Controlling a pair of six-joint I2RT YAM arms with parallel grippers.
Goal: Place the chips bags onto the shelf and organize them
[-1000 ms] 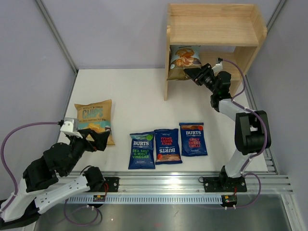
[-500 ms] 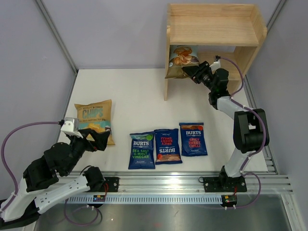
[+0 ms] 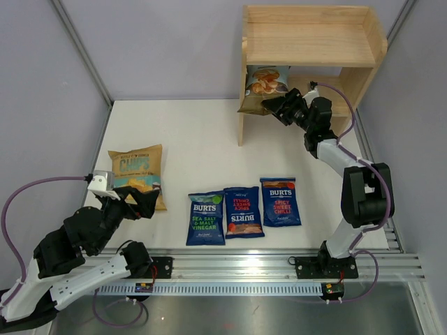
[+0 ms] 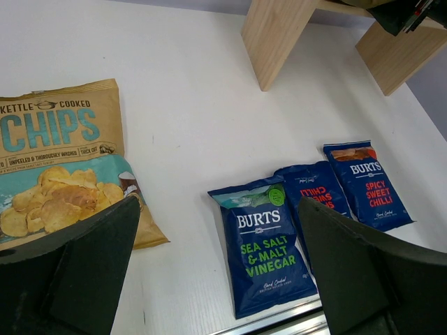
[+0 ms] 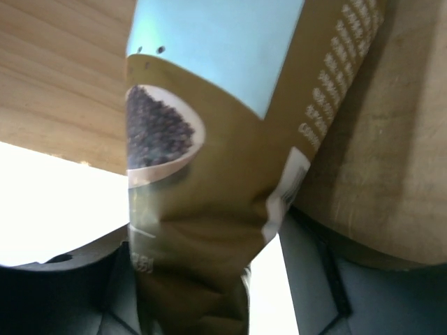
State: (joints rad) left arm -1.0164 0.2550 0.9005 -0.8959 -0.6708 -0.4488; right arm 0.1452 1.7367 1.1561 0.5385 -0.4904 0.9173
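Observation:
The light-blue-and-olive chips bag [image 3: 264, 85] stands on the lower tier of the wooden shelf [image 3: 307, 42], at its left end. My right gripper [image 3: 274, 106] is at the bag's lower edge. In the right wrist view the bag [image 5: 209, 174] hangs between the parted jaws, with a bright gap beside the right finger [image 5: 314, 279]. The tan-and-teal CHIPS bag [image 3: 136, 171] lies flat at the left. Three dark-blue BURTS bags [image 3: 207, 218] [image 3: 243, 211] [image 3: 280, 201] lie in a row near the front. My left gripper [image 3: 140, 202] hovers open over the table beside the CHIPS bag [image 4: 56, 160].
The shelf's upper tier [image 3: 311, 52] holds nothing. Its left side panel [image 4: 276, 35] stands on the white table [image 3: 188, 139]. An aluminium rail [image 3: 244, 265] runs along the near edge. Grey walls close in the left and back.
My right gripper has pushed the light-blue-and-olive bag a little left under the shelf's top tier, and its jaws have widened around it. The left arm has stayed still.

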